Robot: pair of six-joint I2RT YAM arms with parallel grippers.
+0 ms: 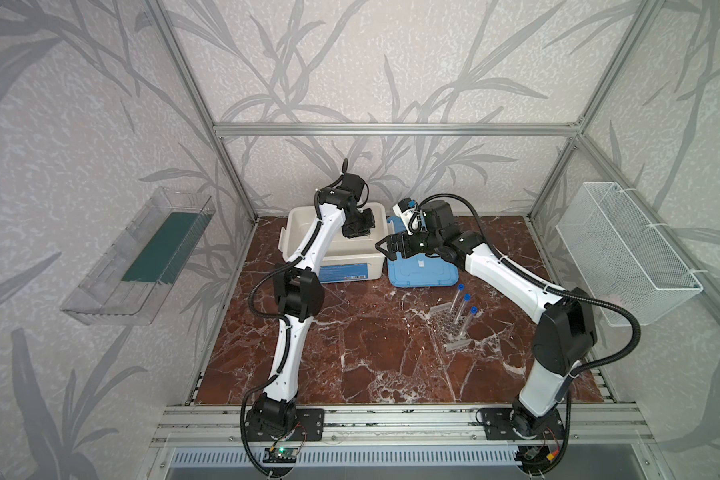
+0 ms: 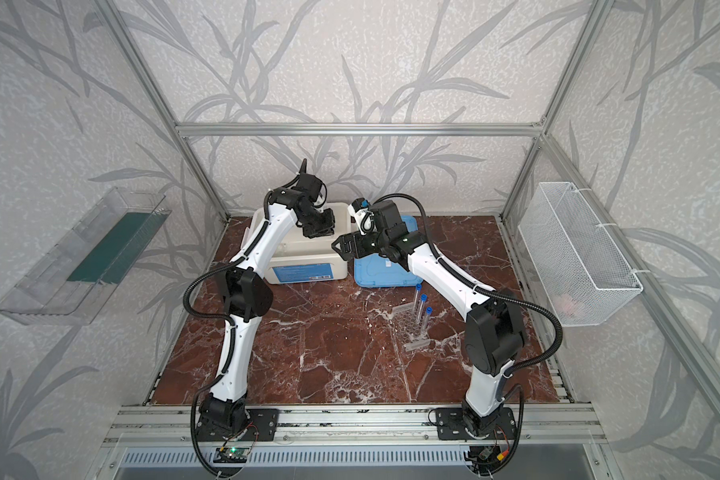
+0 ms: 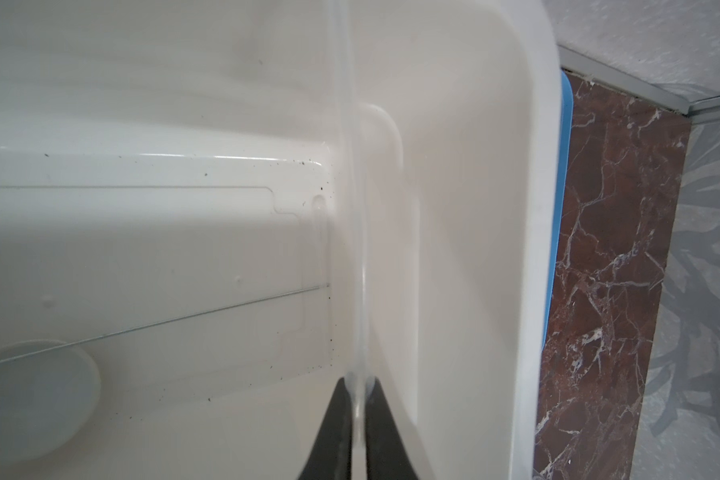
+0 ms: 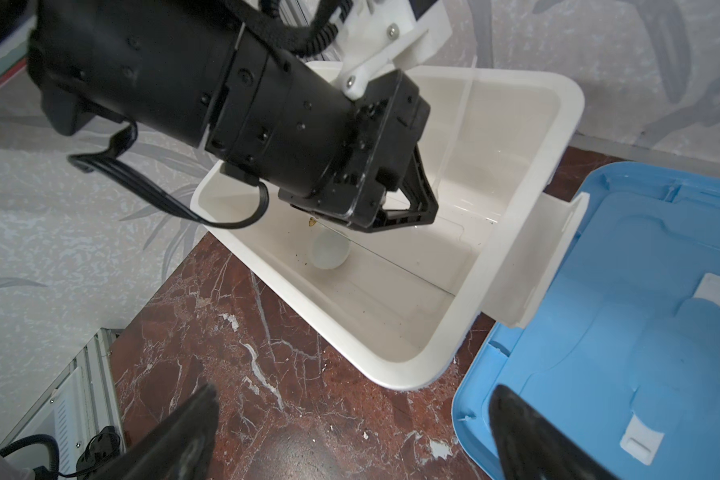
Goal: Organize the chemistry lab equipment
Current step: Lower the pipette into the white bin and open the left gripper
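**Left gripper clamped on the pipette inside the tub; right gripper spread open beside it**

In both top views the left gripper [image 1: 356,232] reaches down into the white tub [image 1: 350,266] at the back of the table [image 1: 371,353]. The right gripper [image 1: 382,248] hangs just beside the tub's right end, over the blue lid [image 1: 422,272], with its jaws wide apart. Toward the front right, well apart from the tub, the clear rack [image 1: 447,328] sits on the table with three blue-capped tubes [image 1: 462,309] standing in it.

In the left wrist view the black fingers [image 3: 333,415] are pressed together on the clear pipette [image 3: 352,208], which runs away from them along the tub's end wall. The thin glass rod [image 3: 163,322] and the round white dish [image 3: 34,399] lie on the tub floor, and the rod's line crosses the dish's rim.

In the right wrist view the right gripper's fingers [image 4: 184,432] stand far apart with nothing between them, above the table between tub and lid. The pipette [image 4: 458,124] slants from the left gripper [image 4: 408,208] up to the tub's far rim.
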